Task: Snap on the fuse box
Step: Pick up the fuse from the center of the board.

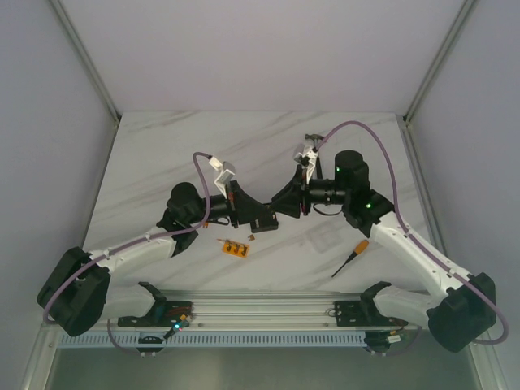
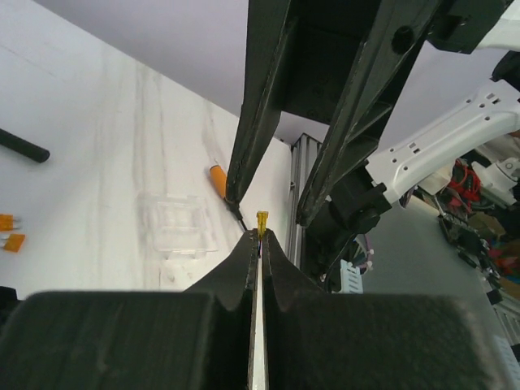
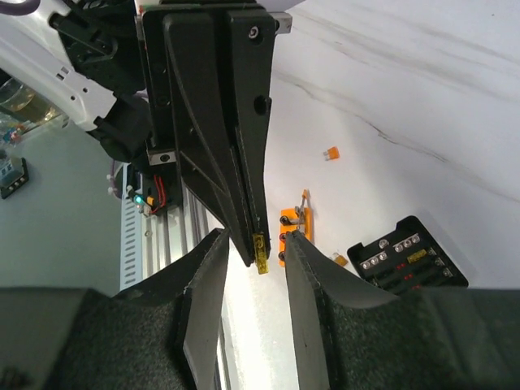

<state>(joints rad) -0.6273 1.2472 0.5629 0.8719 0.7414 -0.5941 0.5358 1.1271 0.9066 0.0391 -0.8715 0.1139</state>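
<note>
**Top view.** We see the left gripper (image 1: 266, 216) and the right gripper (image 1: 283, 201) meeting tip to tip over the middle of the table (image 1: 162, 154). An orange strip (image 1: 234, 248) and a screwdriver (image 1: 351, 258) lie nearer the arm bases.

**Left wrist view.** The left jaws are pinched narrowly on a small yellow fuse (image 2: 262, 219). A clear cover (image 2: 179, 227) lies flat on the table.

**Right wrist view.** The right jaws stand partly apart, one on either side of the yellow fuse and clear of it. We find the fuse box (image 3: 406, 260) resting on the table near the orange strip, slots upward, apart from both grippers.
</note>
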